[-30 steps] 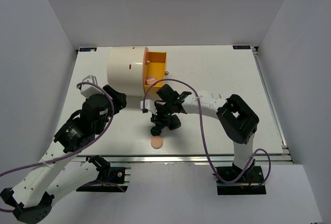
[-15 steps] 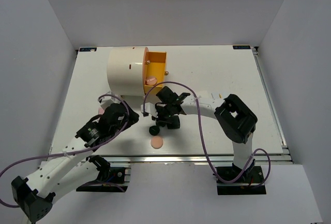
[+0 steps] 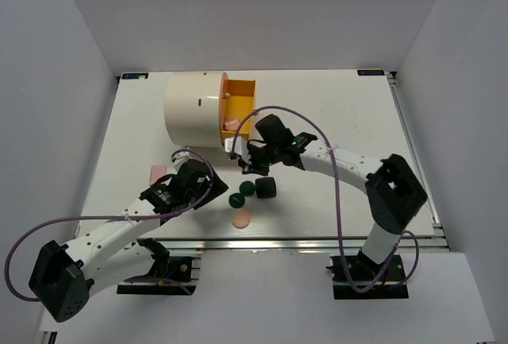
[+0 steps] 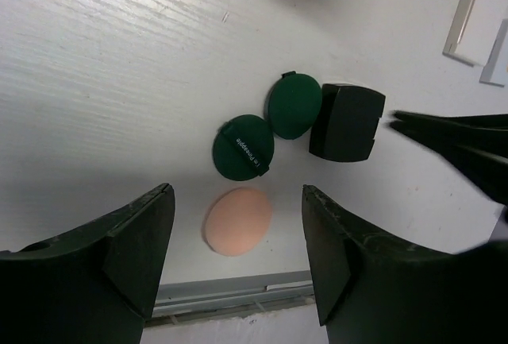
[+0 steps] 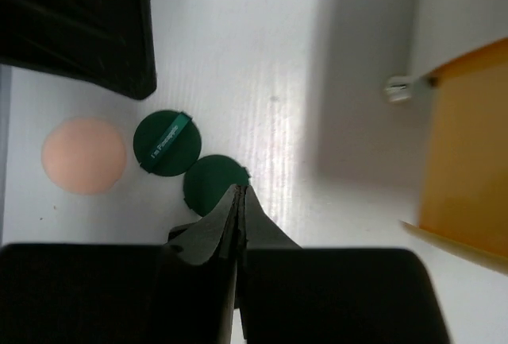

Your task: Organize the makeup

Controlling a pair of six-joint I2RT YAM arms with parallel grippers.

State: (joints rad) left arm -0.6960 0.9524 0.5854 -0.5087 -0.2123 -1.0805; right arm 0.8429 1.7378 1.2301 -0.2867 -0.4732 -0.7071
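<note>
Two dark green discs [image 3: 236, 199] [image 3: 248, 188], a dark square compact [image 3: 266, 188] and a peach disc [image 3: 240, 218] lie together at the table's front middle. My left gripper [image 3: 213, 189] hovers just left of them, open and empty. In the left wrist view the peach disc [image 4: 238, 219] shows between its fingers, with the green discs [image 4: 244, 147] [image 4: 294, 106] and the compact [image 4: 346, 121] beyond. My right gripper [image 3: 248, 167] hangs just behind the pieces, shut with nothing in it; in its wrist view the tips [image 5: 240, 191] overlap a green disc [image 5: 216, 185].
The big cream cylinder [image 3: 193, 110] with its orange drawer [image 3: 240, 102] pulled out stands at the back left. A pink pad [image 3: 159, 172] lies left of my left arm. White square tiles [image 4: 476, 18] lie further off in the left wrist view. The table's front rail [image 3: 278, 241] runs just below the peach disc.
My left arm swung from beside the cylinder toward the middle pieces. My right gripper shut and drew back toward the drawer, uncovering the green discs and the compact.
</note>
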